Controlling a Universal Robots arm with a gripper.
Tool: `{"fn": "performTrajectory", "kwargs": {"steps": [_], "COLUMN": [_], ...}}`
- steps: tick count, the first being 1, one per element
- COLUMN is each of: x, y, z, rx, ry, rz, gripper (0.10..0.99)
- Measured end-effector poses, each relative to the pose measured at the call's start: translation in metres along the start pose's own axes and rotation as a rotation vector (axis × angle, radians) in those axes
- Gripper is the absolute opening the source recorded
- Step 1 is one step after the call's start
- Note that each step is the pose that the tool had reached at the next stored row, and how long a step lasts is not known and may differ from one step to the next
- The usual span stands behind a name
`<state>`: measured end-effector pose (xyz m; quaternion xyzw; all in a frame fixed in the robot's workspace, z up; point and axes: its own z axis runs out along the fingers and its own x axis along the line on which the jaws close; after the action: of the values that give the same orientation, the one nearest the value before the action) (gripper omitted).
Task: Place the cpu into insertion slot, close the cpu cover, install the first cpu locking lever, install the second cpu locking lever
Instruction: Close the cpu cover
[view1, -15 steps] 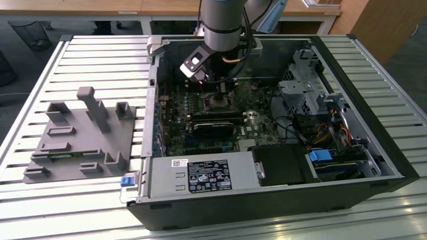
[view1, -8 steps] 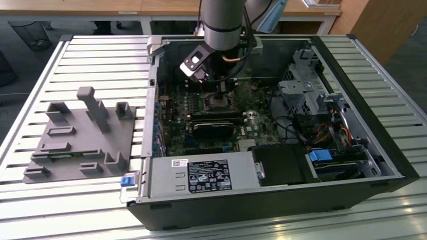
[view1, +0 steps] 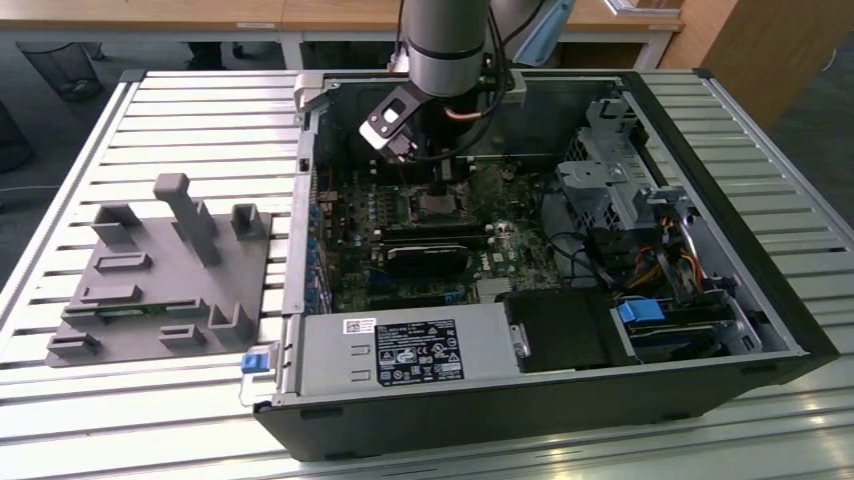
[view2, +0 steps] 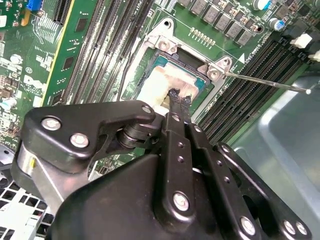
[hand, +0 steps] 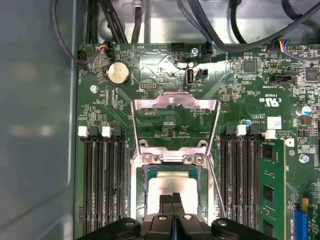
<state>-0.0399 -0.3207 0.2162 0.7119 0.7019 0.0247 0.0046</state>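
Exterior view: the arm reaches into an open computer case (view1: 467, 425), gripper (view1: 441, 188) low over the socket. Second wrist view: pincer narrow, holding nothing, tips at the cpu (view2: 161, 82), which lies in the insertion slot (view2: 165, 59). First wrist view: the cpu cover (hand: 175, 101) is flipped open and a locking lever (hand: 216, 182) is unlatched.

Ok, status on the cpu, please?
Gripper low over cpu, jaws shut. Cpu sits in slot. Cover open, lever unlatched. Nothing blocks the slot.

Cpu (hand: 172, 189) w/ pale top, flat in insertion slot (hand: 146, 180), cpu cover (hand: 174, 101) — silver frame — open
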Motion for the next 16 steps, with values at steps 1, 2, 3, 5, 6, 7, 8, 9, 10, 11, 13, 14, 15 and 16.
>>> {"fn": "performTrajectory", "kwargs": {"steps": [1, 2, 3, 5, 6, 7, 8, 9, 10, 11, 13, 14, 15, 16], "x": [0.0000, 0.0001, 0.0001, 0.0002, 0.0003, 0.0004, 0.0005, 0.0006, 0.0007, 0.0008, 0.0011, 0.0012, 0.0013, 0.0013], "y": [0.0001, 0.0001, 0.0002, 0.0004, 0.0005, 0.0006, 0.0008, 0.0009, 0.0011, 0.0013, 0.0017, 0.0018, 0.0019, 0.0020], "z": [-0.0009, -0.0022, -0.0037, -0.0073, -0.0100, -0.0129, -0.0162, -0.0198, -0.0237, -0.0283, -0.0371, -0.0411, -0.0444, -0.0465], "rx": [0.000, 0.000, 0.001, 0.002, 0.003, 0.003, 0.004, 0.004, 0.005, 0.005, 0.005, 0.005, 0.005, 0.005], "ry": [0.0001, 0.0000, 0.0000, 0.0000, -0.0001, 0.0001, 0.0001, 0.0000, -0.0001, 0.0000, 0.0001, -0.0001, 0.0000, 0.0001], "rz": [0.000, 0.000, 0.000, 0.000, 0.000, 0.000, 0.000, 0.000, 0.000, 0.000, 0.000, 0.000, 0.000, 0.000], "gripper": [0.118, 0.118, 0.118, 0.118, 0.118, 0.118, 0.118, 0.118, 0.118, 0.118, 0.118, 0.118, 0.118, 0.118]}}
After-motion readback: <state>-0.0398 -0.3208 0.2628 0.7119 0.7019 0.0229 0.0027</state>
